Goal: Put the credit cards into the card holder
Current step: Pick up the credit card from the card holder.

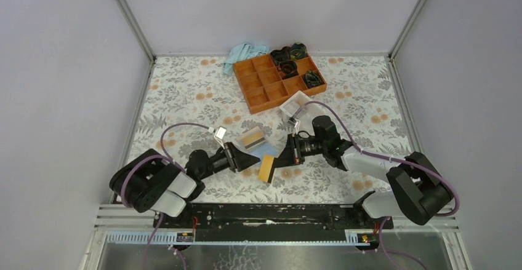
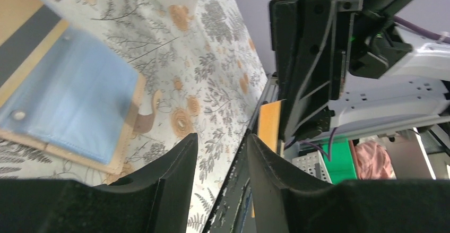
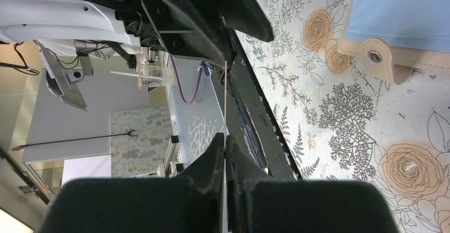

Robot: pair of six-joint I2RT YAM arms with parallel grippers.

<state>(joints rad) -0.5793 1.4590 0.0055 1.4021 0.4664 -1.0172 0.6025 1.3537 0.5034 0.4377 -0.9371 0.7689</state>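
Jaws of the right gripper [image 3: 225, 140] are pinched tight on a thin orange credit card [image 1: 266, 169] over the floral table [image 1: 184, 98]. The left gripper [image 2: 222, 137] faces that card with its fingers apart, gripping nothing. An orange compartment tray [image 1: 258, 91] sits at the far side. Just beyond both grippers' tips the tan card holder [image 1: 250, 139] lies open, with a black-striped card [image 1: 269, 149] flat on it.

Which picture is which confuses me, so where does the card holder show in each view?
Top external: card holder just below the picture's centre.
Left wrist: card holder at left, blue inside facing up.
Right wrist: card holder in top right corner, snap tab showing.
Shared landmark: the orange card, near it.
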